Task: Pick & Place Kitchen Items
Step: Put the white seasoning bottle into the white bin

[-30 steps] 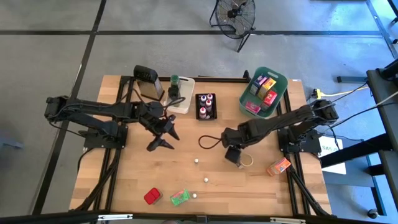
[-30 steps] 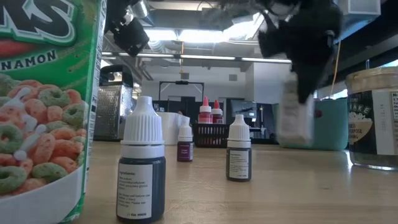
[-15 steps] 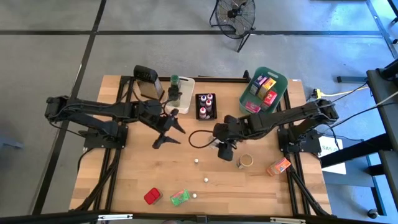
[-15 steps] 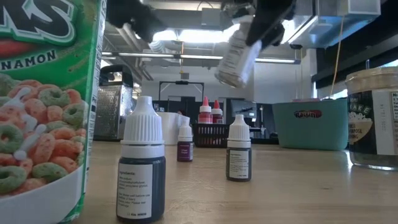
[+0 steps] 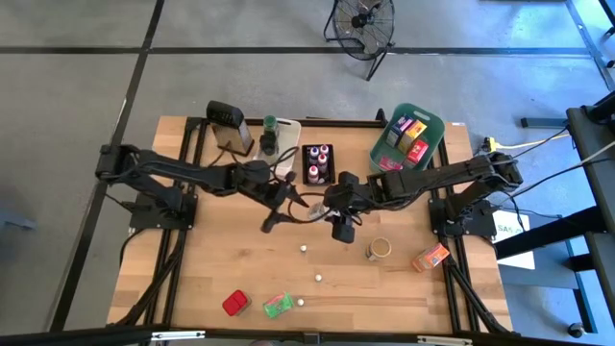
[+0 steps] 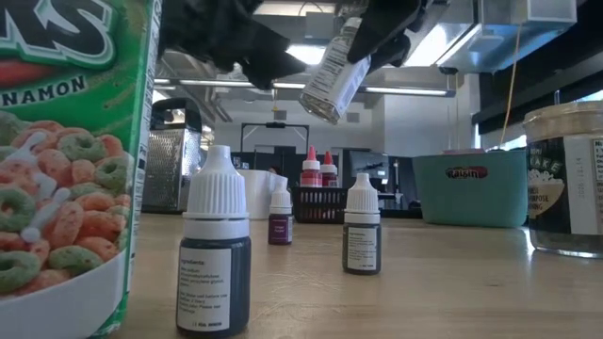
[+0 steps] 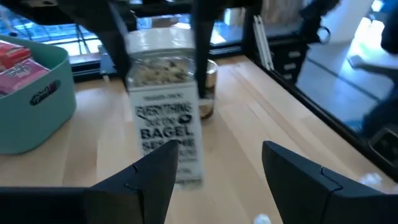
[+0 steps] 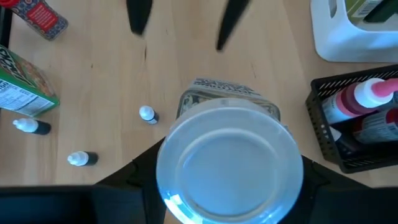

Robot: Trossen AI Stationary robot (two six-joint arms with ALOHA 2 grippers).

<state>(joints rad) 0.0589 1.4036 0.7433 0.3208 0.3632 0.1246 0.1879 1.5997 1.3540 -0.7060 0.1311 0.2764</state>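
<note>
The right gripper (image 5: 343, 229) has swung its clear, white-capped bagel seasoning jar (image 7: 163, 118) mid-air toward the left gripper (image 5: 285, 213), whose fingers (image 7: 142, 177) now gape just before it: probably a handover.

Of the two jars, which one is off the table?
The bagel seasoning jar, held up by the right gripper in front of the open left gripper. The other jar stands on the table.

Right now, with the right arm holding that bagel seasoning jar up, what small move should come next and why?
Probably the left gripper eases forward around the bagel seasoning jar: its fingers are open and facing it, while the right gripper holds it in the air.
</note>
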